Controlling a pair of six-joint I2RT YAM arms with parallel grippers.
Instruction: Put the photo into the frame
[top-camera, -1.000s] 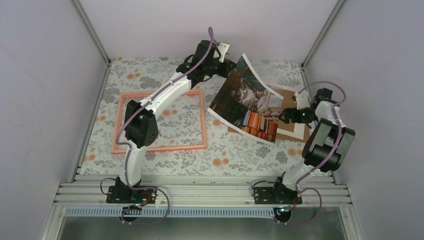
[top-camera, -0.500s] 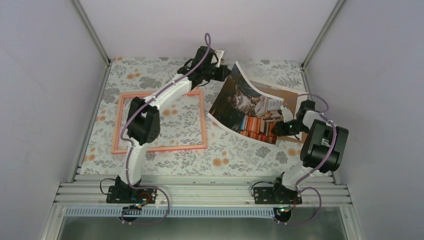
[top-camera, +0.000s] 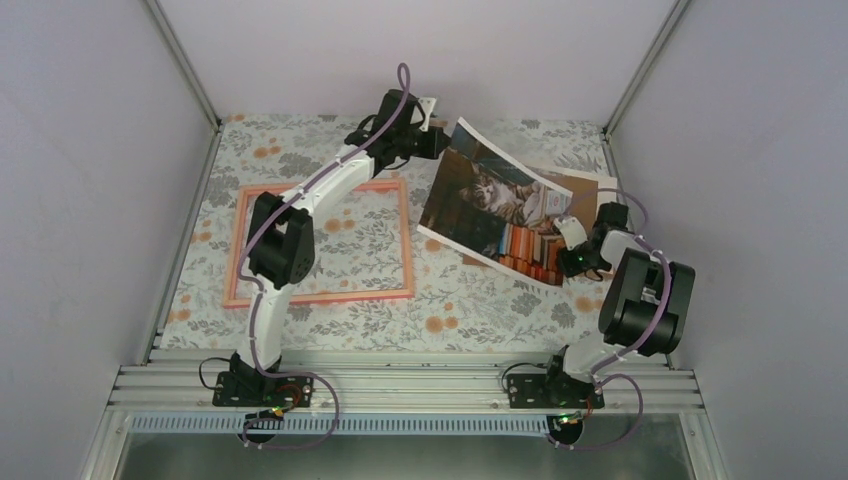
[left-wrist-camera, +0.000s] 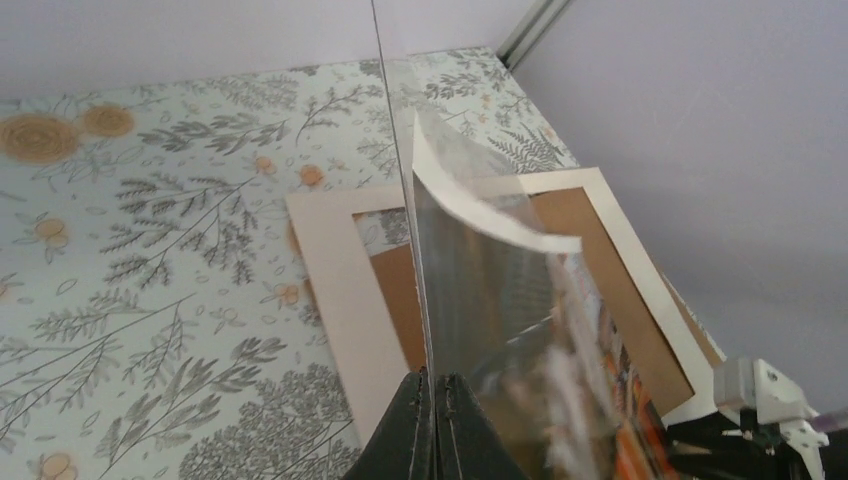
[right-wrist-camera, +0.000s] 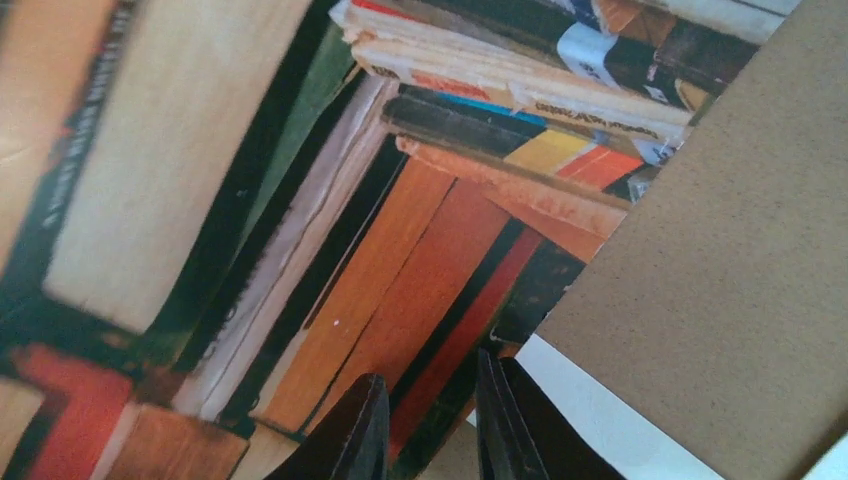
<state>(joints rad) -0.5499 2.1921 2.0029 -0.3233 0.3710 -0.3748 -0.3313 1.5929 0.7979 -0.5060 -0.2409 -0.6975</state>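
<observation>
Since a sec ago: right gripper (top-camera: 572, 262) slid in at lower right corner of photo (top-camera: 495, 200), fingers (right-wrist-camera: 362, 435) narrowed to slim gap, can't tell if biting yet. Left gripper (top-camera: 432, 143) pinched tight on photo's top corner. Guessing photo gets laid flat next. Photo right of centre, raised, sagging, print side up, long axis upper left to lower right. Frame (top-camera: 238, 250) flat at left.
</observation>
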